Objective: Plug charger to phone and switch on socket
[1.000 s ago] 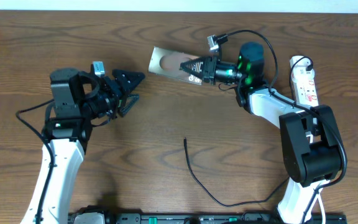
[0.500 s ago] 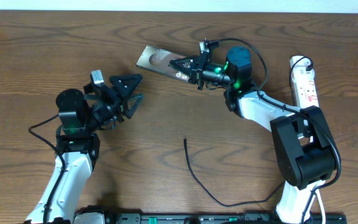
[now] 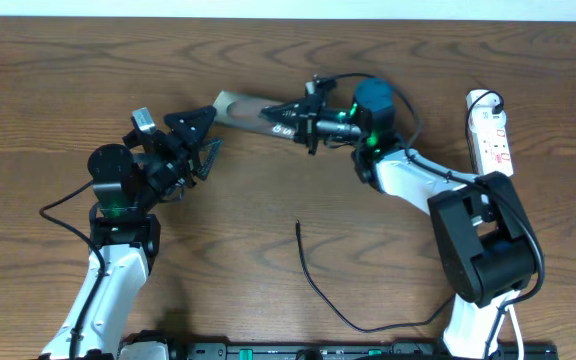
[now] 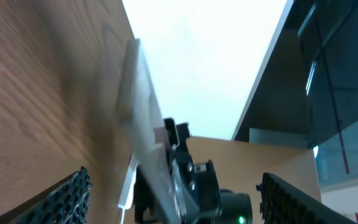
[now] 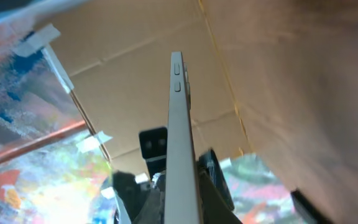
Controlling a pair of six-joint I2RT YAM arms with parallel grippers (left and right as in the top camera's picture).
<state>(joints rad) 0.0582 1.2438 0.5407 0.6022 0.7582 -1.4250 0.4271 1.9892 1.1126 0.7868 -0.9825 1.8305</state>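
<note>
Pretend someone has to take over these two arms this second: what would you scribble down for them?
Right hand: shut on the phone, gripping one end, screen up.
Left hand: open and empty, close to the phone's free end.
Charger cable: lies loose on the table, its tip near the middle, touched by neither hand.
Power strip: on the table at the far right; the switch position is too small to read.
Done: phone gripped, nothing more.
Left: get the cable tip, plug it into the phone, flip the strip's switch.
</note>
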